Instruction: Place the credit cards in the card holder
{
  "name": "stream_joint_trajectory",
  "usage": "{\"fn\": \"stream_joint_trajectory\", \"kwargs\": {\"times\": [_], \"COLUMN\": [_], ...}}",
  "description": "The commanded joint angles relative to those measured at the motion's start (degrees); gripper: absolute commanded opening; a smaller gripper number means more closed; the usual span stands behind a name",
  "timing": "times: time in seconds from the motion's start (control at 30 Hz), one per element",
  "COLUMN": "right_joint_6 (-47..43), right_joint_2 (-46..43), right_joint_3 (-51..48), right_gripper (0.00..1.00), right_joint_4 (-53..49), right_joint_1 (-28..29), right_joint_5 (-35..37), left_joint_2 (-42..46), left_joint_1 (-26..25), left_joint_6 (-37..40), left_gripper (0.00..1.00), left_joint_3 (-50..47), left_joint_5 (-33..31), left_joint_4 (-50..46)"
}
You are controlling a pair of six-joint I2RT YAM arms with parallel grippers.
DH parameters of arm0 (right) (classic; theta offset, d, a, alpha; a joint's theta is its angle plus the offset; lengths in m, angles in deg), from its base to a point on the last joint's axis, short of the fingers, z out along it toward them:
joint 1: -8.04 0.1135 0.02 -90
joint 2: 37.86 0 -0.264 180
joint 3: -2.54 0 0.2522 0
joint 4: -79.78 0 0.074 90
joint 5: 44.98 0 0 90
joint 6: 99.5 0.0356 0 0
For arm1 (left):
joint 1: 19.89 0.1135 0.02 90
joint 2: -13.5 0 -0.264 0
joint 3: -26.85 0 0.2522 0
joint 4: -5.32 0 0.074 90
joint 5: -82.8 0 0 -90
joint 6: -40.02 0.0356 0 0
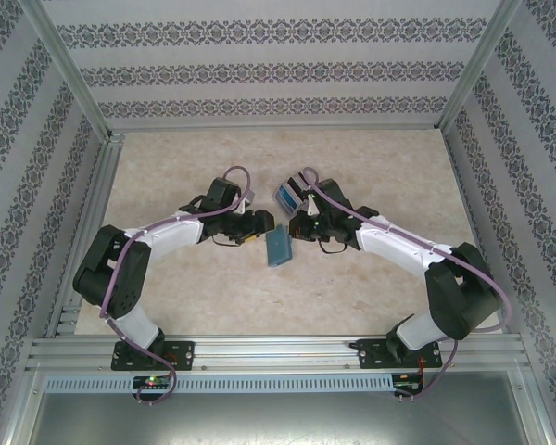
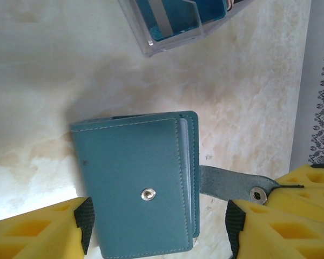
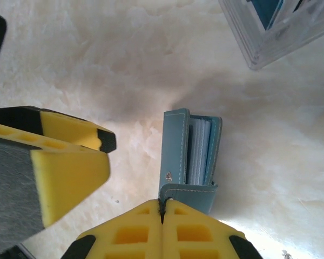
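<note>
The teal card holder [image 2: 135,183] hangs folded shut above the table, snap stud up, with its strap [image 2: 227,184] out to the right. My left gripper [image 2: 159,222] is open and straddles the holder with a gap on the strap side. My right gripper [image 3: 162,209] is shut on the tip of the strap [image 3: 189,189]. In the right wrist view the holder [image 3: 175,145] shows pale sleeve edges inside. Credit cards [image 2: 173,16], a teal-blue one in front, stand in a clear plastic box [image 2: 167,40] just beyond the holder. In the top view both grippers [image 1: 259,227] [image 1: 299,227] flank the holder [image 1: 278,247].
The clear box [image 1: 287,196] sits just behind the grippers near the table's centre. Beige marble-look tabletop [image 1: 185,167] spreads on all sides. Patterned walls and a metal frame [image 1: 74,93] enclose the table.
</note>
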Motion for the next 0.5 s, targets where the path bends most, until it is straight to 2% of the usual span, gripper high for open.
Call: {"fn": "stream_joint_trajectory", "kwargs": {"times": [0.0, 0.27, 0.47], "right_joint_6": [1.21, 1.35, 1.54], "right_joint_2": [-2.34, -2.95, -3.06], "right_joint_3": [2.03, 3.00, 2.65], "right_gripper": [0.02, 0.03, 0.03], "right_joint_4": [0.64, 0.22, 0.21], "right_joint_1": [0.73, 1.22, 1.36], "right_joint_5": [-1.18, -1.19, -0.92], "left_joint_2": [-1.28, -2.80, -3.37], "left_joint_1": [-1.25, -1.67, -1.71], "left_joint_6": [1.37, 2.29, 1.78], "left_gripper": [0.68, 0.68, 0.64], "left_joint_3": [2.28, 3.03, 1.47], "left_joint_5": [0.91, -0.22, -0.59], "left_joint_4": [-2.29, -3.92, -2.71]}}
